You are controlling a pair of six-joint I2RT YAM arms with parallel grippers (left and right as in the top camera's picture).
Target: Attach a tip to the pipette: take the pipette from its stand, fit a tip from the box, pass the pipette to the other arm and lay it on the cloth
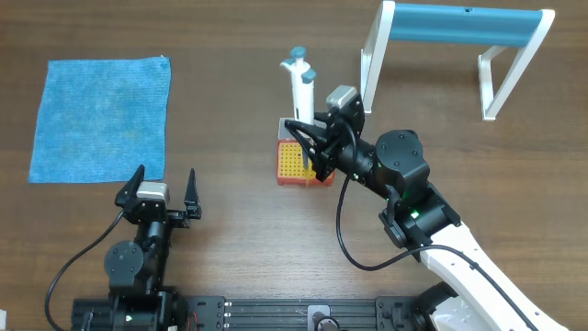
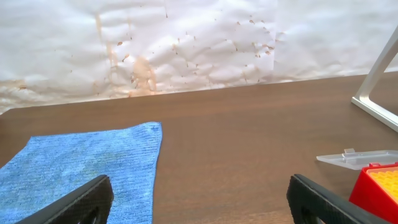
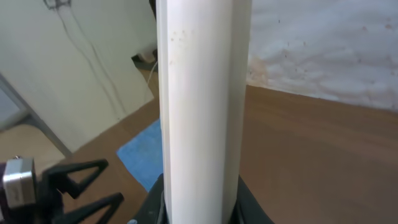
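My right gripper [image 1: 309, 140] has its jaws clamped on the white pipette [image 1: 300, 90], right at the tip box [image 1: 296, 165] (red, with a yellow insert). My left gripper [image 1: 165, 176] sits with jaws apart near a corner of the blue cloth [image 1: 101, 118] on the desk [image 1: 230, 239].

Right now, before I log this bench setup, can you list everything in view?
cloth: one, blue, flat at the table's far left.
pipette: one, white with a blue top, upright in the right pincer, near the tip box.
tip box: one, red with a yellow rack, mid-table.
lid: one, clear, lying by the tip box.
stand: one, white frame with a blue bar, far right.
table: one, brown wood.
left pincer: one, black, open, near the cloth.
right pincer: one, black, shut on the pipette.
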